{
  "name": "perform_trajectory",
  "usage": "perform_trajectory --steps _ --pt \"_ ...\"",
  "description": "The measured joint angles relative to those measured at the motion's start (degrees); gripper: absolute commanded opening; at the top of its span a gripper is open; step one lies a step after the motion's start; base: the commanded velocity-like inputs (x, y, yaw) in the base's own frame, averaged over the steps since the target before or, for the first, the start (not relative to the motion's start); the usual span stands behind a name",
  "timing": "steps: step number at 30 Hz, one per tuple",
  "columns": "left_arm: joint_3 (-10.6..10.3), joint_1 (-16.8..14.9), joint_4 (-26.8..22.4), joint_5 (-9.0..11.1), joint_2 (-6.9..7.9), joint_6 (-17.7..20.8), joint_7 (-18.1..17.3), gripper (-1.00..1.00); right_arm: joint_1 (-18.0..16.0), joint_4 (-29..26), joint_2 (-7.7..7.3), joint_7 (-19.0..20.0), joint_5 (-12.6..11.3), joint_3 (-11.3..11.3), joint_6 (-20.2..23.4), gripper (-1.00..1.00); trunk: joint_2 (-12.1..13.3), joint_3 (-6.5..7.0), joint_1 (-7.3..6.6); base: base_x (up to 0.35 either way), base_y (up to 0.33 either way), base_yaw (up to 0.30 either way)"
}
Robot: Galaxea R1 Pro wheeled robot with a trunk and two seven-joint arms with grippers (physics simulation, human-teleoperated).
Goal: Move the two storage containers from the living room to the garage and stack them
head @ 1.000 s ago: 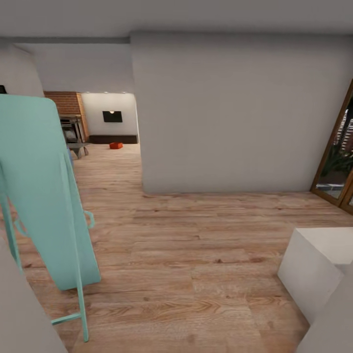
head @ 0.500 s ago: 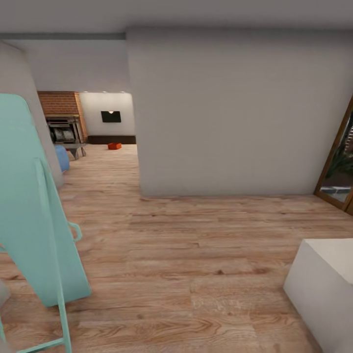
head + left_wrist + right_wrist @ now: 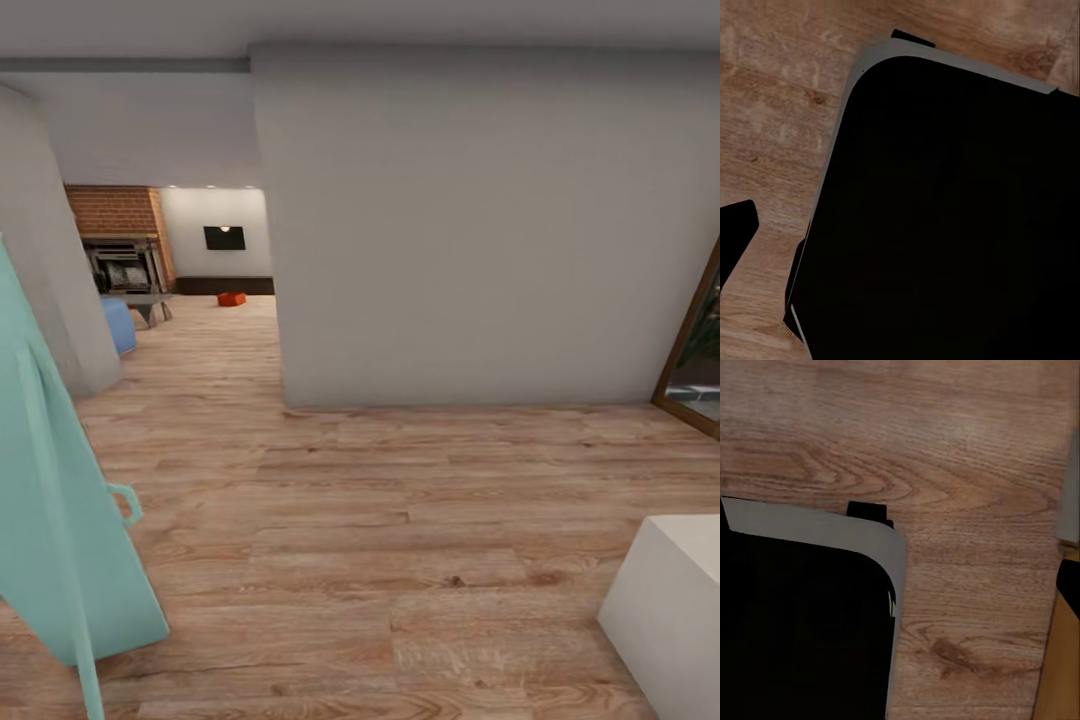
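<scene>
The camera has rolled forward and turned since a second ago: the teal stand (image 3: 60, 480) now sits further toward 8 o'clock and more of the living room shows. One storage container (image 3: 232, 299) lies far off at 11 o'clock on the wood plank floor (image 3: 400, 520). Nothing is collected yet. Neither tool's opening can be told.

Orange-red storage container (image 3: 232, 298) to the right of the red brick fireplace (image 3: 115, 225); light wood-grain plank floor (image 3: 400, 520); a pale turquoise stand (image 3: 50, 500).
</scene>
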Motion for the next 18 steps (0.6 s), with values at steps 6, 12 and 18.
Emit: perform_trajectory --steps 6,12,18 --pt "0.0 0.0 0.0 0.0 0.0 0.1 0.0 1.0 0.0 0.0 0.0 0.0 0.0 0.0 0.0 1.0 0.0 0.0 0.0 0.32 0.0 0.0" --pt "0.0 0.0 0.0 0.0 0.0 0.2 0.0 1.0 0.0 0.0 0.0 0.0 0.0 0.0 0.0 1.0 0.0 0.0 0.0 0.321 0.0 0.0" --pt "0.0 0.0 0.0 0.0 0.0 0.2 0.0 1.0 0.0 0.0 -0.01 0.0 0.0 0.0 0.1 1.0 0.0 0.0 0.0 0.321 0.0 0.0"
